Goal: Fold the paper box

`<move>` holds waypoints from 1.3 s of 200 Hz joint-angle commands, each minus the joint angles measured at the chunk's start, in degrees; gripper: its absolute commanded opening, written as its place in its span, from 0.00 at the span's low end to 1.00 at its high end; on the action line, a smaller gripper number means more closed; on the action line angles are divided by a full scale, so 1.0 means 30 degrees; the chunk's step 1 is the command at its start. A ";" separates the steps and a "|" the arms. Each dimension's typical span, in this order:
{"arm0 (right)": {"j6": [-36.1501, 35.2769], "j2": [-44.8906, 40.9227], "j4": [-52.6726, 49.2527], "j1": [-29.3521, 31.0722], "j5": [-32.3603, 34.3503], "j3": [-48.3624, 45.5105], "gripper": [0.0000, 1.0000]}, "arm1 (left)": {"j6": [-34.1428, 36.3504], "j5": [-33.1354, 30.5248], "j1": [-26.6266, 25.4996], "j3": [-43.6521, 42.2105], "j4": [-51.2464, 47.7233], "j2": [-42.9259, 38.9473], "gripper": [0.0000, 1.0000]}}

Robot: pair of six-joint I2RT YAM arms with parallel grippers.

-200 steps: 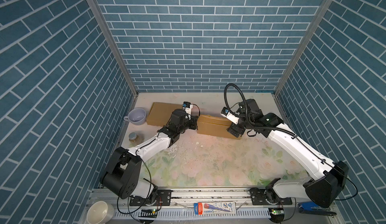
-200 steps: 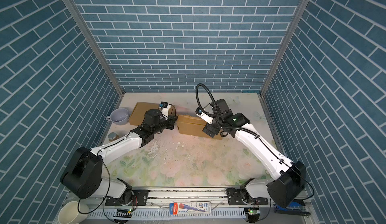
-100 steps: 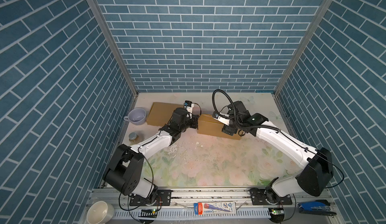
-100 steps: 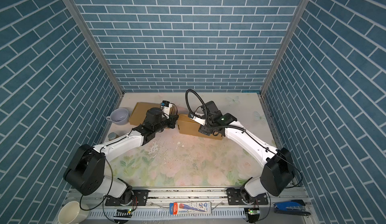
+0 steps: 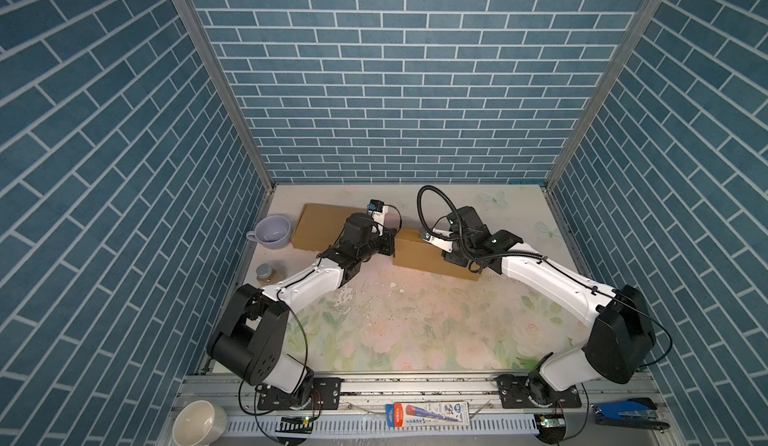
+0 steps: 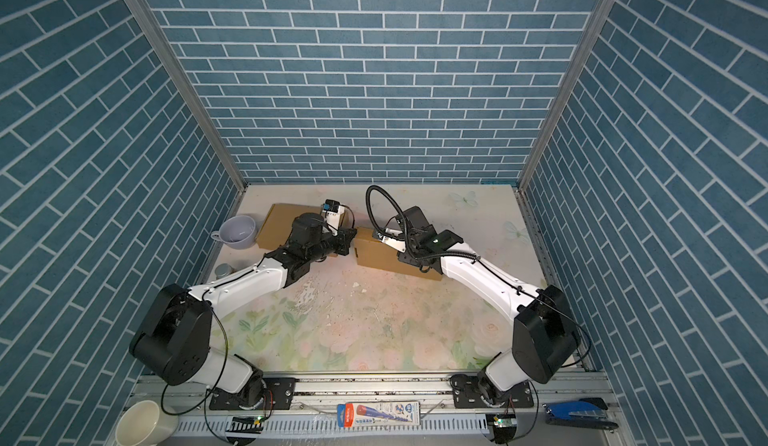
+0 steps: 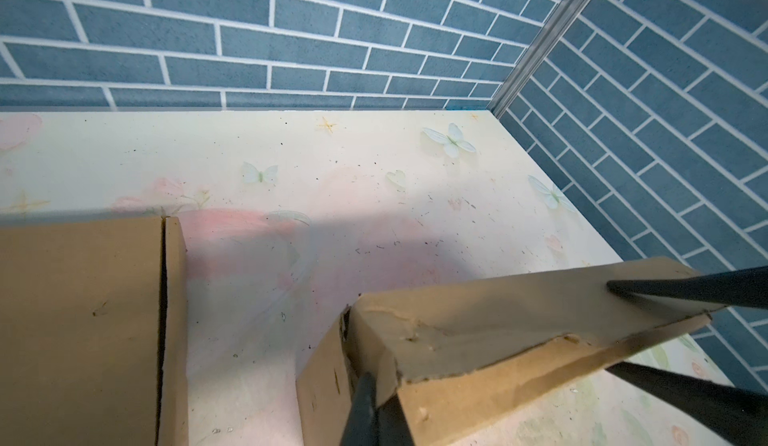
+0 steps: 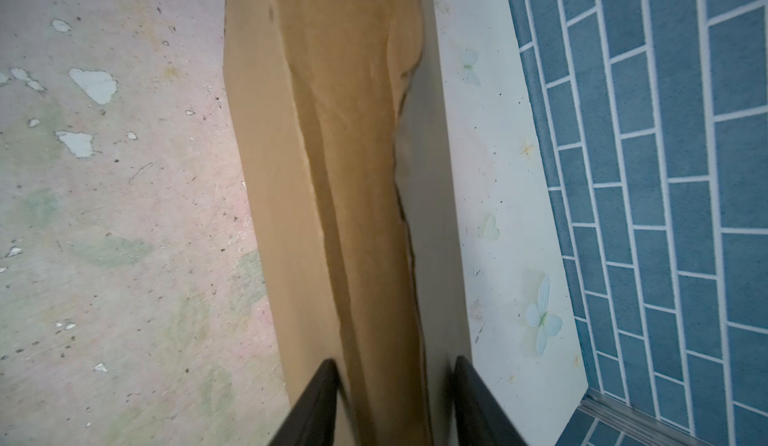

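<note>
A long brown cardboard box (image 5: 430, 255), folded shut with a ragged top seam, is laid slantwise on the floral-printed counter (image 5: 415, 323) near its back middle.

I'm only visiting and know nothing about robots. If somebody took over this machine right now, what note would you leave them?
Left gripper: jaws shut, apparently pinching card at the end of the paper box nearer the left arm.
Right gripper: jaws apart, astride the box's top ridge; I cannot tell whether they press on it.
Things: the box sits on the table, far centre, between the arms. A second flat box lies behind the left arm.
Done: the box stands as a long block.
Left: the top seam looks ragged and gaping, so it probably needs pressing shut.
</note>
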 commanded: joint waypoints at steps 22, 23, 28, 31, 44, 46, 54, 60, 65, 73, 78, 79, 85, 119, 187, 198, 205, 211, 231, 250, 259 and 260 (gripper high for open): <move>-0.0250 0.0287 -0.0112 0.0136 -0.0047 -0.1434 0.36 | 0.0751 0.2084 -0.0115 -0.0239 -0.3652 -0.0344 0.14; -0.0232 0.0287 -0.0121 0.0143 -0.0064 -0.1442 0.36 | 0.0739 0.2118 -0.0085 -0.0230 -0.3658 -0.0376 0.14; -0.0172 0.0284 -0.0088 0.0135 -0.0079 -0.1478 0.36 | 0.0670 0.2383 -0.0056 -0.0145 -0.3734 -0.0480 0.16; -0.0142 0.0287 -0.0081 0.0133 -0.0080 -0.1516 0.36 | 0.0618 0.2536 -0.0007 -0.0109 -0.3790 -0.0578 0.18; -0.0019 0.0273 -0.0065 0.0173 -0.0058 -0.1646 0.35 | 0.0264 0.3271 0.0318 0.0071 -0.3897 -0.1076 0.24; -0.0011 0.0269 -0.0055 0.0177 -0.0052 -0.1675 0.35 | 0.0179 0.3362 0.0390 0.0094 -0.3898 -0.1197 0.25; 0.0048 0.0229 0.0012 0.0168 -0.0021 -0.1785 0.35 | -0.0212 0.3903 0.0735 0.0190 -0.3898 -0.1489 0.29; 0.0072 0.0186 0.0035 0.0154 -0.0021 -0.1869 0.36 | -0.0551 0.4387 0.1015 0.0262 -0.3869 -0.1756 0.33; 0.0065 0.0149 0.0071 0.0124 -0.0021 -0.1940 0.36 | -0.0854 0.4847 0.1261 0.0324 -0.3828 -0.1886 0.35; 0.0105 0.0089 0.0100 0.0164 -0.0027 -0.2047 0.36 | -0.1380 0.5502 0.1654 0.0472 -0.3714 -0.2044 0.39; 0.0159 0.0057 0.0137 0.0170 -0.0021 -0.2087 0.36 | -0.1696 0.5857 0.1849 0.0615 -0.3644 -0.2085 0.41; 0.0163 0.0055 0.0150 0.0160 -0.0021 -0.2091 0.36 | -0.1744 0.5894 0.1879 0.0636 -0.3639 -0.2081 0.41; 0.0189 0.0010 0.0232 0.0150 -0.0021 -0.2164 0.36 | -0.2068 0.6137 0.2069 0.0776 -0.3541 -0.1988 0.44; 0.0285 -0.0071 0.0456 0.0146 0.0027 -0.2500 0.37 | -0.2916 0.6154 0.2608 0.2458 -0.3719 -0.0285 0.52; 0.0578 -0.0128 0.0471 0.0152 0.0008 -0.2696 0.38 | -0.2418 0.7752 0.2520 0.3568 -0.5327 0.2401 0.55; 0.0606 -0.0094 0.0473 0.0164 0.0008 -0.2703 0.38 | -0.2046 0.7593 0.2544 0.3333 -0.6164 0.2495 0.53; 0.0678 -0.0134 0.0484 0.0142 -0.0032 -0.2702 0.38 | -0.1743 0.7389 0.2627 0.3219 -0.6655 0.2740 0.49; 0.0745 -0.0165 0.0507 0.0149 -0.0101 -0.2709 0.39 | -0.1691 0.7342 0.2766 0.3110 -0.6907 0.3010 0.46; 0.1466 -0.0423 0.0419 0.0093 -0.0566 -0.2340 0.43 | -0.1952 0.7459 0.3066 0.2734 -0.6858 0.3643 0.40; 0.3223 -0.1198 0.0388 -0.0228 -0.1667 -0.1526 0.54 | -0.2303 0.7569 0.3042 0.2446 -0.6106 0.3607 0.40; 0.4818 -0.1735 0.0465 -0.0719 -0.2520 -0.1074 0.59 | -0.2294 0.7547 0.3046 0.2460 -0.6037 0.3602 0.40; 0.5013 -0.1822 0.0490 -0.0812 -0.2589 -0.1043 0.59 | -0.2307 0.7545 0.3063 0.2467 -0.6037 0.3590 0.40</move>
